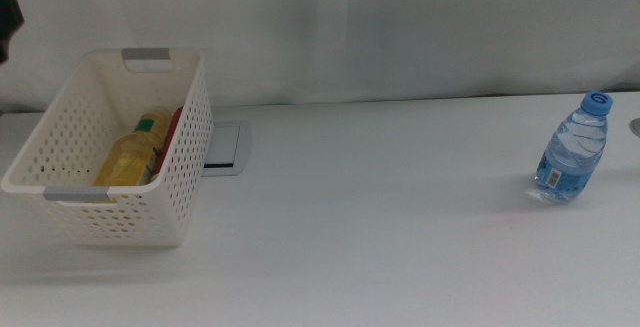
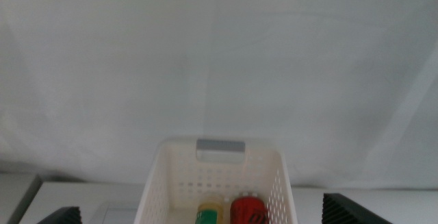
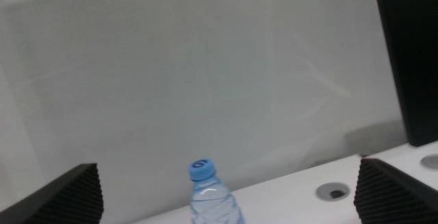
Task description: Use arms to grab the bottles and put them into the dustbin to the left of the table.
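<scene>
While upright, water bottle (image 3: 213,198) sits ahead of right end effector (image 3: 226,195) jaws.

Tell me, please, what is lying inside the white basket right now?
Inside the basket lie the yellow-drink bottle and, beside it, a red can; the wall hides their lower parts.

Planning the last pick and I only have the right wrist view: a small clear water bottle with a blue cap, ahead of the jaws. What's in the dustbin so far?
Observer: The white perforated plastic basket at the table's left holds the yellow-drink bottle with the green label, lying down.
Operator: And the can?
Observer: The slim red soda can is in the basket too, beside the yellow bottle.
Operator: Right gripper is open here, water bottle not gripped. Left arm?
Observer: The left gripper is open and empty, looking along the basket from one end.
</scene>
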Action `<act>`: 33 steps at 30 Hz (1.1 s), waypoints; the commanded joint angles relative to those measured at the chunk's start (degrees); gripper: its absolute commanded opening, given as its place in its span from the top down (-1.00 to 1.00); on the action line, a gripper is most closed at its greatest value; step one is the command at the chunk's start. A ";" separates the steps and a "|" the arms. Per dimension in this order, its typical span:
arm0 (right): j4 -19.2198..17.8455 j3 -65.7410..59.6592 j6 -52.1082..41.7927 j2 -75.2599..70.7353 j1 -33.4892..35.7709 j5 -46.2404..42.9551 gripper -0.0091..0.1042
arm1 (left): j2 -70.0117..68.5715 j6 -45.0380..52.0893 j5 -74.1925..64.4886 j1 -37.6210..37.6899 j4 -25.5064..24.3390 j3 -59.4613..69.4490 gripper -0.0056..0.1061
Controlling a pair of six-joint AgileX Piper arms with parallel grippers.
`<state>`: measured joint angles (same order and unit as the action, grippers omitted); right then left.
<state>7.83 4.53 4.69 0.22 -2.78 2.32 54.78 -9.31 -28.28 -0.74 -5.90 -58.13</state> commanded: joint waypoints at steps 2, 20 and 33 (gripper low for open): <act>3.24 3.16 -0.18 -1.86 -0.57 3.55 -0.98 | -3.20 -0.21 1.78 0.27 0.81 3.86 -0.71; 3.89 28.66 -17.21 30.93 -0.57 27.14 -0.98 | -5.36 -0.21 3.69 0.27 0.93 9.30 -0.71; 8.90 28.66 -18.41 50.04 -0.05 19.20 -0.98 | -5.36 -0.21 4.38 0.27 1.78 9.94 -0.71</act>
<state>15.91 32.80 -12.58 48.31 -2.78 24.49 49.57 -9.23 -24.67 -0.74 -4.86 -48.46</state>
